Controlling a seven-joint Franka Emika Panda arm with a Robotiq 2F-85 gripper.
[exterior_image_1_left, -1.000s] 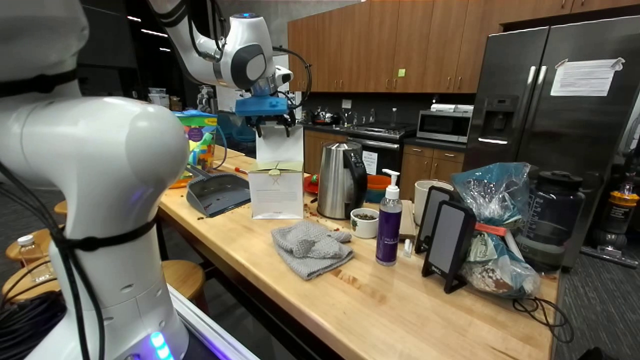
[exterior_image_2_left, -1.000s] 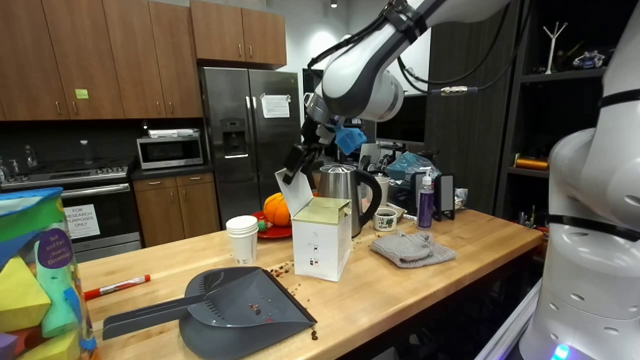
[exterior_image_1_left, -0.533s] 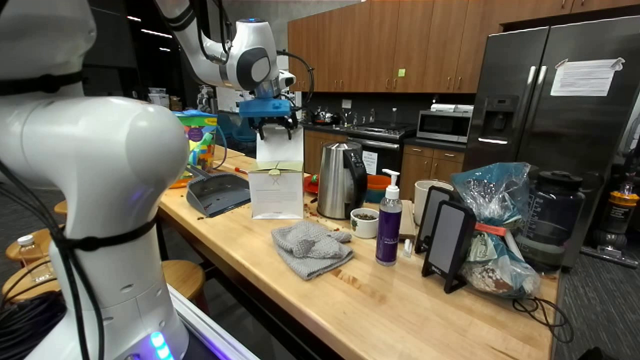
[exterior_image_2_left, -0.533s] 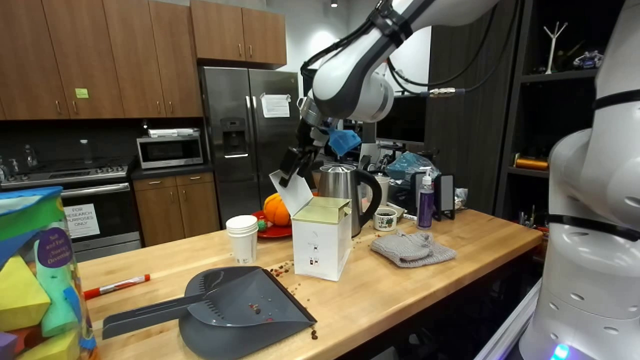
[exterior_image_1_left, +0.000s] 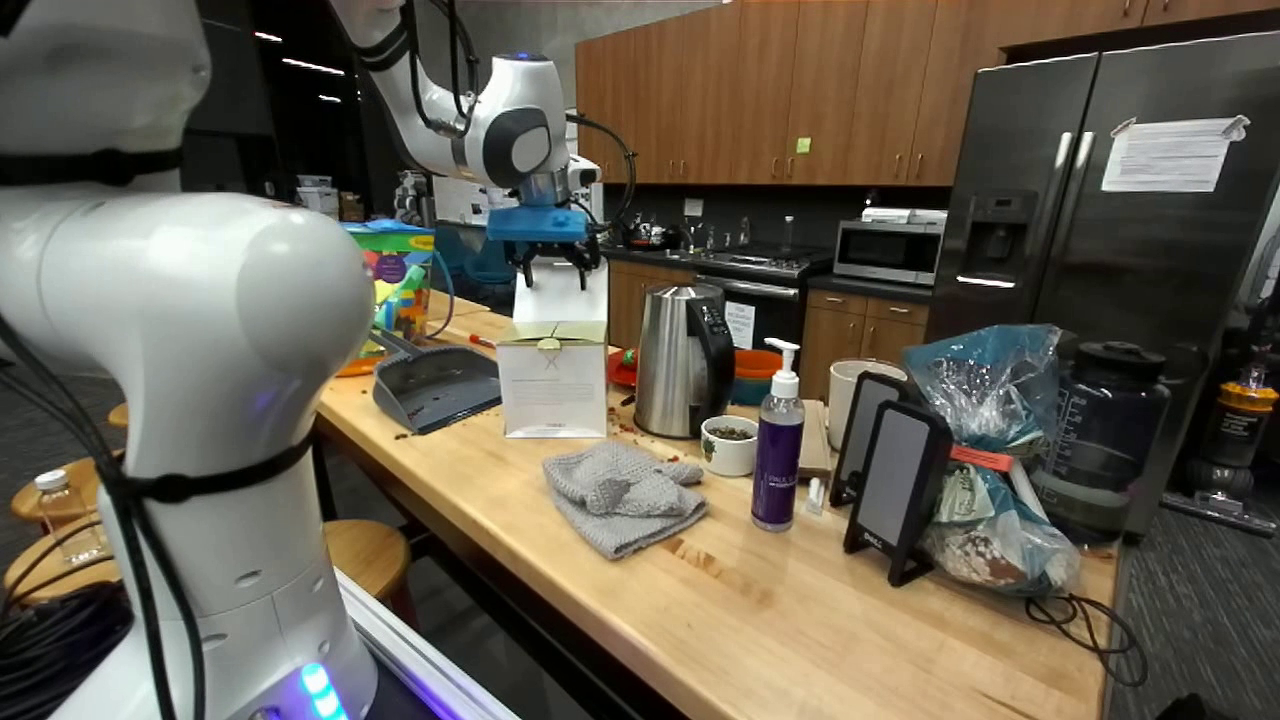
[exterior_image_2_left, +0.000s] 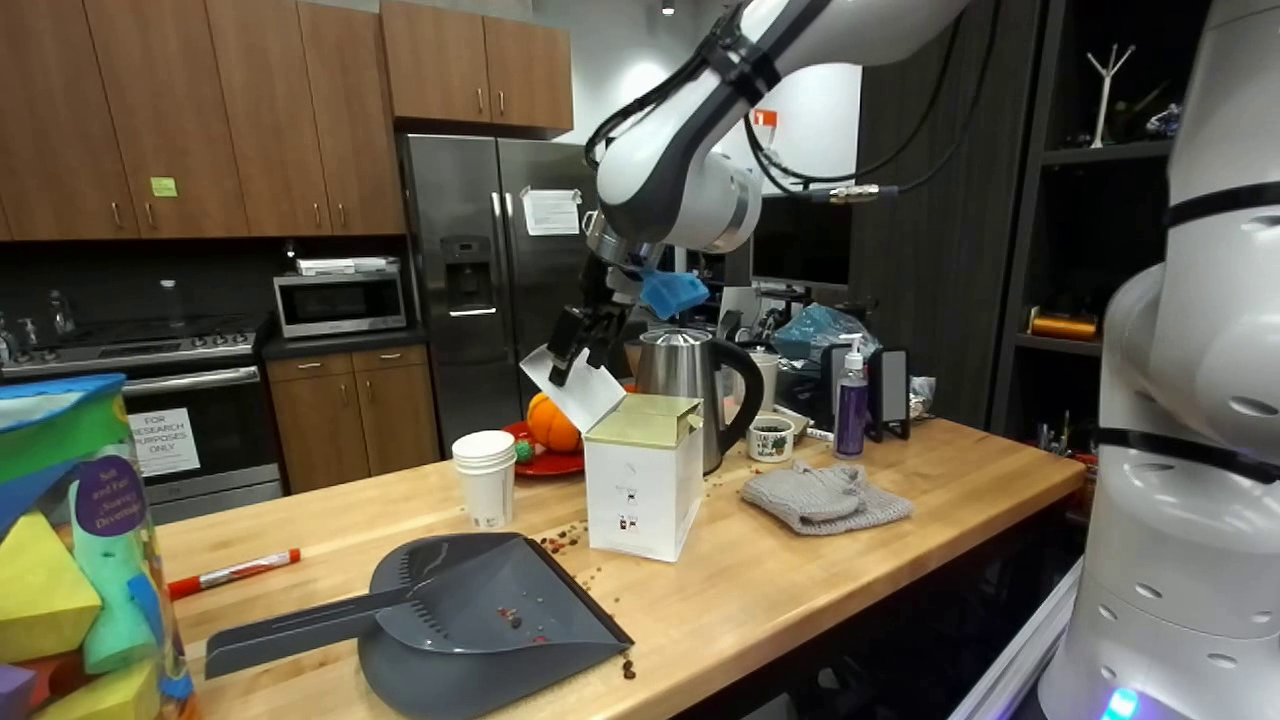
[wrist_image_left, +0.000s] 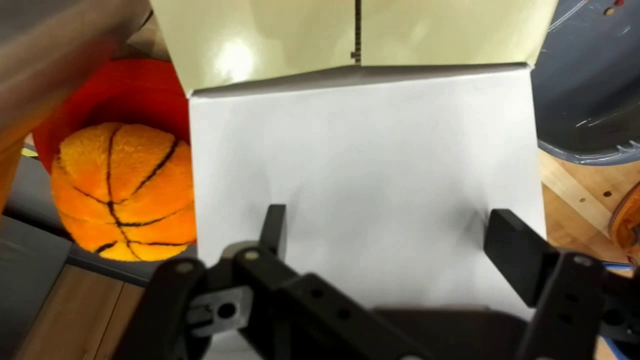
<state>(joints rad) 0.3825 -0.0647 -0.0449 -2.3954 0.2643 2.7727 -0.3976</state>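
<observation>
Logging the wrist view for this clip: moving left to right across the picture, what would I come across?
Orange ball with black lines → white box flap → gray dustpan.

"FOR RESEARCH PURPOSES ONLY" is printed on a sheet (exterior_image_2_left: 163, 440) on the oven (exterior_image_2_left: 230, 432), beyond the kettle (exterior_image_1_left: 670, 360). Right of the kettle in both exterior views, "PAUL" is carried by a purple bottle (exterior_image_1_left: 777, 465) and "DELL" by a speaker (exterior_image_1_left: 897, 480); left of it, "Divertido" by a purple label (exterior_image_2_left: 110, 497); high behind it, "1" by an orange sign (exterior_image_2_left: 765, 118).
</observation>
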